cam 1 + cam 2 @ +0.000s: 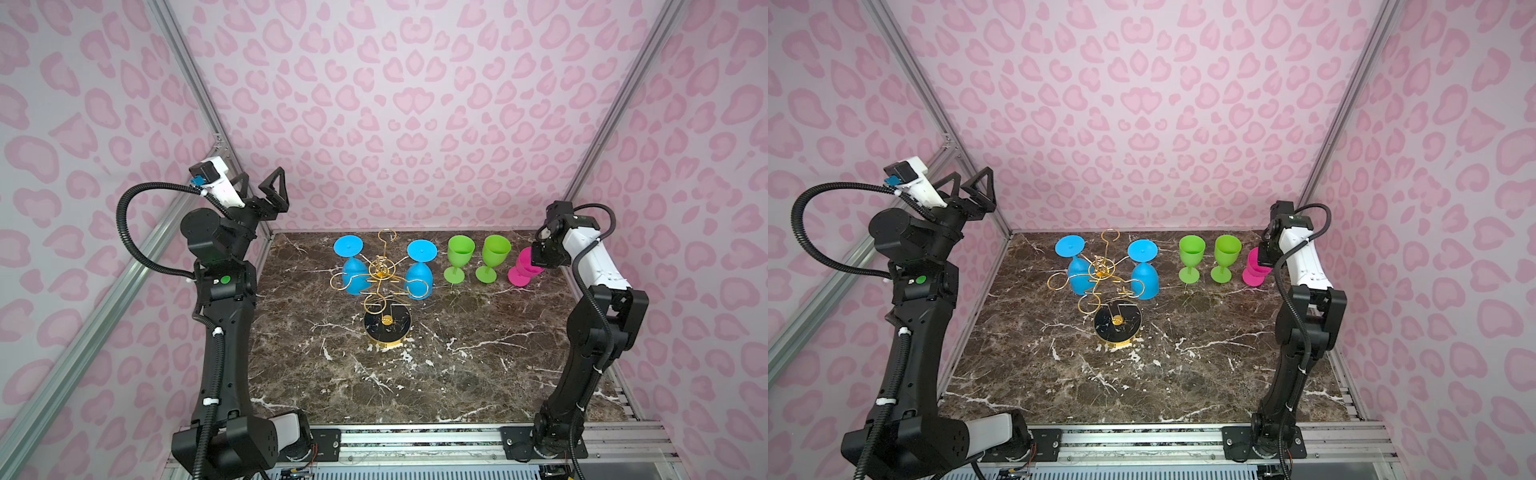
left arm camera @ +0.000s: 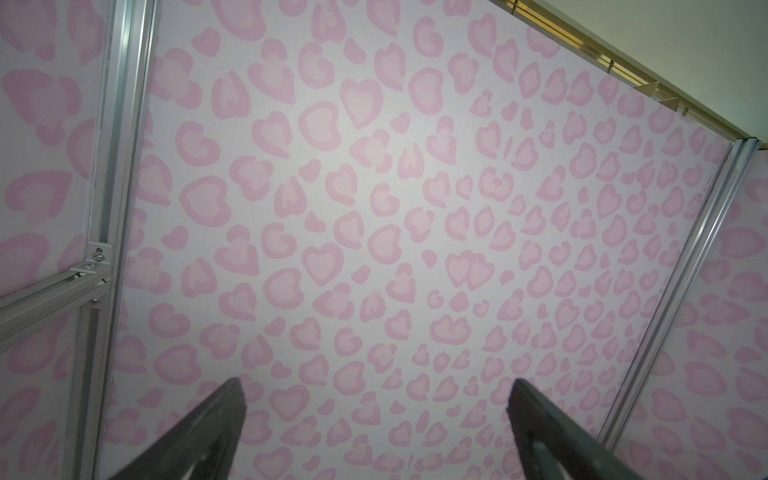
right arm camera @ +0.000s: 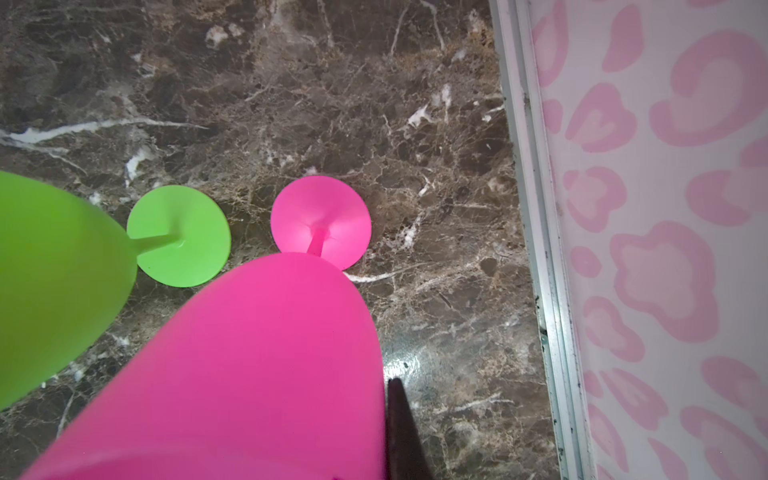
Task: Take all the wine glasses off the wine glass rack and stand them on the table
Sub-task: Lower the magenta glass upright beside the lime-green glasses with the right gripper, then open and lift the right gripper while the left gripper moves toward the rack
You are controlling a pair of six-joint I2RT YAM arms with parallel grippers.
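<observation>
The gold wire wine glass rack stands mid-table on its round black base. Two blue wine glasses hang upside down from its arms. At the back right a pink wine glass is upright, its foot down at the table. My right gripper is shut on the pink glass's rim; one finger shows outside the bowl, the other is hidden. My left gripper is open and empty, raised high at the back left, facing the wall.
Two green wine glasses stand upright between the rack and the pink glass; one green glass is close beside it. The aluminium frame rail and the pink patterned wall run just right of the pink glass.
</observation>
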